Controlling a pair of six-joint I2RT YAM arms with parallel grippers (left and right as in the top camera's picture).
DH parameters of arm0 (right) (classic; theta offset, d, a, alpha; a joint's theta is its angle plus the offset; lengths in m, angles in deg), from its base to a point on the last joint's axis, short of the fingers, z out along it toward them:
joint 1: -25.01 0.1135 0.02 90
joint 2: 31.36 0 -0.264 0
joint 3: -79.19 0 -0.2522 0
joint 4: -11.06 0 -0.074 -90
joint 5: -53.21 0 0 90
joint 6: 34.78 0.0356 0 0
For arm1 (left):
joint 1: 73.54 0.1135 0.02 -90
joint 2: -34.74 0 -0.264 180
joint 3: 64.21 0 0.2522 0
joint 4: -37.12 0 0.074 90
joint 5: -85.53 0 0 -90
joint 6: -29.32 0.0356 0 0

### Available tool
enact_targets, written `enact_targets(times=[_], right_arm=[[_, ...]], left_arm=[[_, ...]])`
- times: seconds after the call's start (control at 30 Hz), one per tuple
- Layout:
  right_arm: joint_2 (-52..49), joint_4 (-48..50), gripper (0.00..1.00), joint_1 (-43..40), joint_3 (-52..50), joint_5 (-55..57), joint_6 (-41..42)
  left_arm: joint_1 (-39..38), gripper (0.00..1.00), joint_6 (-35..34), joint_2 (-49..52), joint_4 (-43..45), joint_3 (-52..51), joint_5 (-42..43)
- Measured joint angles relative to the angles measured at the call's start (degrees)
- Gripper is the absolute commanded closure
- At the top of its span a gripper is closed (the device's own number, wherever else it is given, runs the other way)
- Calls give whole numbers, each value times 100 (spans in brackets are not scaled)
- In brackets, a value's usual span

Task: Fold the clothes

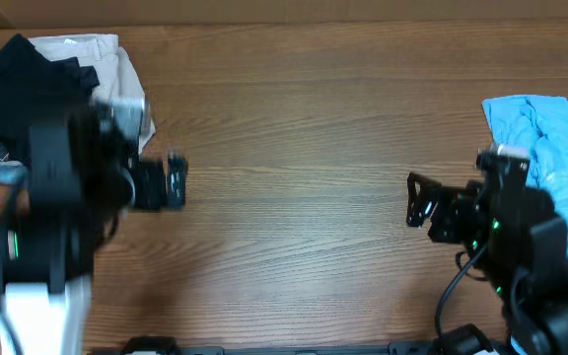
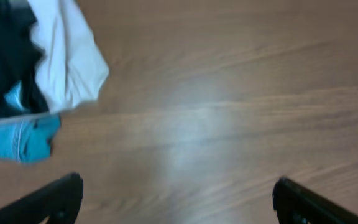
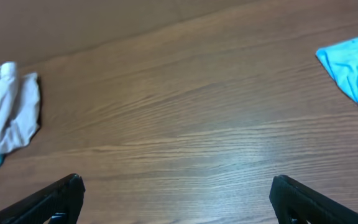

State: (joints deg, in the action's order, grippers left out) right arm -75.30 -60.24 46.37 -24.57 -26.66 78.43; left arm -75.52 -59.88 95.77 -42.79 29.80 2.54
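Clothes, plain black soft garment: heaped at brown wooden worktop corner, ungrasped. Left gripper, right gripper gaped wide, empty. Fetch step pending; next likely needed reach, spreading flat.

A wooden table with brown, streaky grain fills nearly every view. Soft light leaves a pale sheen on the wood. Along its far edge runs a lighter tan strip.

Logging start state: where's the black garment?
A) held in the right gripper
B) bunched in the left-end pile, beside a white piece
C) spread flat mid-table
B: the black garment sits crumpled against the white piece at the left end; the right gripper is open and empty.
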Motion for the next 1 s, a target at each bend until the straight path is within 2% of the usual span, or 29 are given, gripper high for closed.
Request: enact_targets(times=[0.13,0.3,0.63,1.0], right_arm=[[192,354,0,9,-782,297,127],[-20,339,0,9,-984,428,188],[-544,291,0,9,-984,496,210],[-1086,280,0,-28,-1021,507,210]], left_arm=[[-28,0,-2,-1475,835,-1379,-291],[-31,0,-2,-2435,986,-2245,-439],[-28,0,-2,-2542,-249,-2444,-538],[-28,0,-2,-2542,-369,-2444,-557]])
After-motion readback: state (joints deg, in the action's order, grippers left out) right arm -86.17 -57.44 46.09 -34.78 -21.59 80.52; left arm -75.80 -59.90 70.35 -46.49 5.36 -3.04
